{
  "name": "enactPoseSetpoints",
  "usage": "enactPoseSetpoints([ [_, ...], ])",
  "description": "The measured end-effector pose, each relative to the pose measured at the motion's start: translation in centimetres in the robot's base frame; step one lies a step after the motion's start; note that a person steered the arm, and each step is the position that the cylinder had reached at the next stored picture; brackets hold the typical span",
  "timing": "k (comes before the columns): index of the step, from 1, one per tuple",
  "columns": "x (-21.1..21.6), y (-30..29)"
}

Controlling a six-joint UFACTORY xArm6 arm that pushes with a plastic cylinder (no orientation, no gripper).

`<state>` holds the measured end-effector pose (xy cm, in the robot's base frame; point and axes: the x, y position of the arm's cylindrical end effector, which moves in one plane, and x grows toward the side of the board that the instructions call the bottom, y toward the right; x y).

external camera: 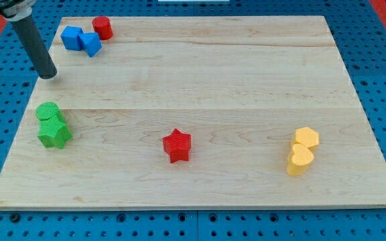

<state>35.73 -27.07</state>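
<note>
My tip (47, 75) sat on the wooden board (200, 73) near its upper left edge, touching nothing. No fingers on this rig, just a plain dark rod, so nothing opened, closed or held.

Nearest blocks: a pair of blue blocks (80, 40) up and to the view's right of the tip, near but apart from it. The two touched each other; exact shapes hard to call, roughly cube-like. Just beside them to the right, a red cylinder (102, 27) close to the board's top edge.

Below the tip, near the left edge: a green cylinder (47, 112) pressed against a green star (54, 133), the star lower.

Further out: a red star (177, 145), alone, low centre. Far right, well apart from everything, two yellow blocks (303, 151) touching, one above the other in the view; the upper looked faceted, the lower heart-like, not certain.

Handling, by judgement: blocks looked small, rigid and light, likely to slide easily on smooth wood. Flat faces should push straight; star points and round sides could make a block spin or slip off the rod.
</note>
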Motion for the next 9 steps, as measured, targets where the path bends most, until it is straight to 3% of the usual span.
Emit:
enactPoseSetpoints([
  [3, -3.2, -3.4],
  [5, -10.7, -1.5],
  [6, -12.3, -0.7],
  [9, -8.2, 7.4],
])
